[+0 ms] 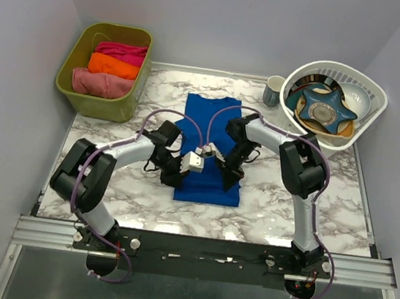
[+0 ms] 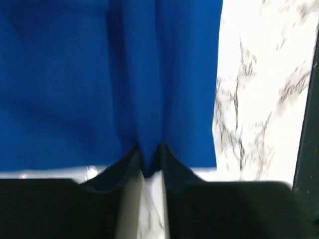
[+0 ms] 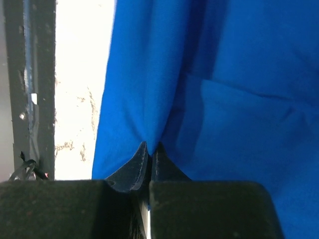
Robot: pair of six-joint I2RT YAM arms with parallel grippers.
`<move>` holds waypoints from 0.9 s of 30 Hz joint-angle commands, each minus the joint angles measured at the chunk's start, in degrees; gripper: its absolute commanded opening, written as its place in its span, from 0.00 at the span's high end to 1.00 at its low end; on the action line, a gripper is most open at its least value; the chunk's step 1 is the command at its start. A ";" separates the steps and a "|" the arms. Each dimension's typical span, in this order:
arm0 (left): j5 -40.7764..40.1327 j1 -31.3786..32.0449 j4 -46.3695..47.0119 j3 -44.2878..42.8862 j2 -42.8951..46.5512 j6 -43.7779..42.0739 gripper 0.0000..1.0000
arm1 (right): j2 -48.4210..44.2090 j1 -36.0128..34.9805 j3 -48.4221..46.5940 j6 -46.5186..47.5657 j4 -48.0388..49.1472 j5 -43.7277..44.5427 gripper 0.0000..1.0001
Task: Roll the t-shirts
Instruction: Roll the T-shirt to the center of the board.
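The left gripper is pinching a pleat at the edge of the t-shirt, jaws barely parted; the shirt is lying mid-table; the right gripper is clamping a matching pleat, jaws together; both should be adjusting the side edges, judging by this, drawing the cloth taut and straight.

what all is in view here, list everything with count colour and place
t-shirt: 1, royal blue, mid-table
bin: 1, olive green, far left corner
rolled cloths: 3, magenta, orange, pink, inside the bin
basket: 1, white, far right corner
dishes: several, blue star-shaped one on top, in the basket
mug: 1, grey, just left of the basket
table: 1, white marble, grey veins
left gripper: 1, black, pinching a t-shirt edge
right gripper: 1, black, pinching a t-shirt edge
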State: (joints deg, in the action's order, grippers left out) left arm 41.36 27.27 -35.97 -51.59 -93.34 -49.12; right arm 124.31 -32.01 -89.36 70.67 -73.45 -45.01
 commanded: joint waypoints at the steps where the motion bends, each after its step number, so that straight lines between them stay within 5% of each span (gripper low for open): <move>1: -10.77 -2.31 4.22 8.86 14.48 1.67 0.58 | 3.21 0.72 -2.57 -4.31 -1.61 6.16 0.93; 7: -11.66 -1.34 12.05 16.17 30.21 0.00 0.35 | 7.61 0.02 -6.70 -8.44 -3.45 8.36 0.93; 16: -17.27 15.16 34.63 31.35 41.39 -2.38 0.31 | 7.17 -0.77 -7.23 -11.08 -0.82 8.19 0.93; 27: -21.84 19.49 41.94 35.77 42.01 -0.80 0.31 | 3.31 -1.56 -8.37 -7.93 -0.11 5.38 0.96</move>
State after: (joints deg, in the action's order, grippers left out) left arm 23.14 45.04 -0.19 -17.02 -52.93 -50.52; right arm 130.02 -32.93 -96.16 60.18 -76.34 -39.94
